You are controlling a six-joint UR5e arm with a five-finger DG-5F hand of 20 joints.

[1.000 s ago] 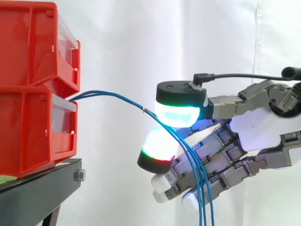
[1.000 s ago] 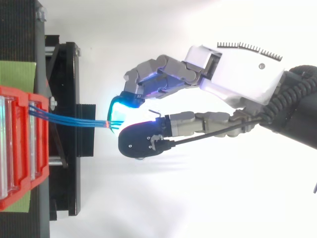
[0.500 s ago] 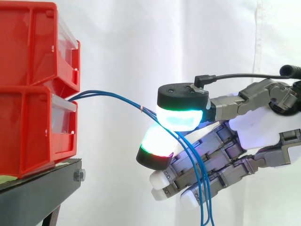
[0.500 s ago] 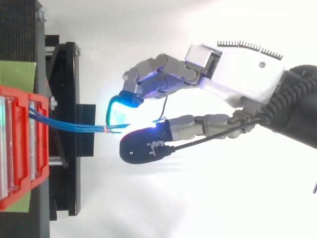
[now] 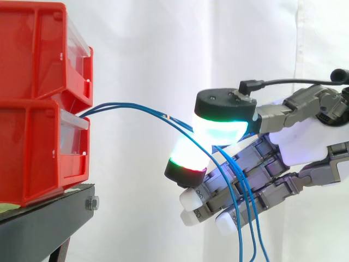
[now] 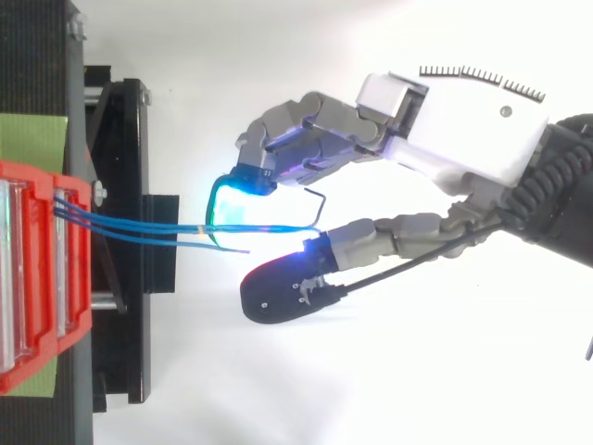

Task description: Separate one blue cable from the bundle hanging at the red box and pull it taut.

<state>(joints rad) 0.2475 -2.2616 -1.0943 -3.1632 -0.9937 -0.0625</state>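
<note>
Level side view and overhead view share the red bins [image 5: 43,103].

The hand [image 5: 305,143] reaches in from the right in the side view. We see its fingers [image 5: 240,169] curled inward below the palm, and the foremost fingertip [image 5: 188,155] glows white with a red rim. The thumb [image 5: 223,112] extends forward above it, its pad glowing green and cyan. In the top view, the thumb stands slightly to one side of the cyan fingertip [image 6: 230,199], leaving a narrow gap. The blue cables [image 5: 136,109] pass over the curled foremost finger, beneath the thumb pad.
</note>
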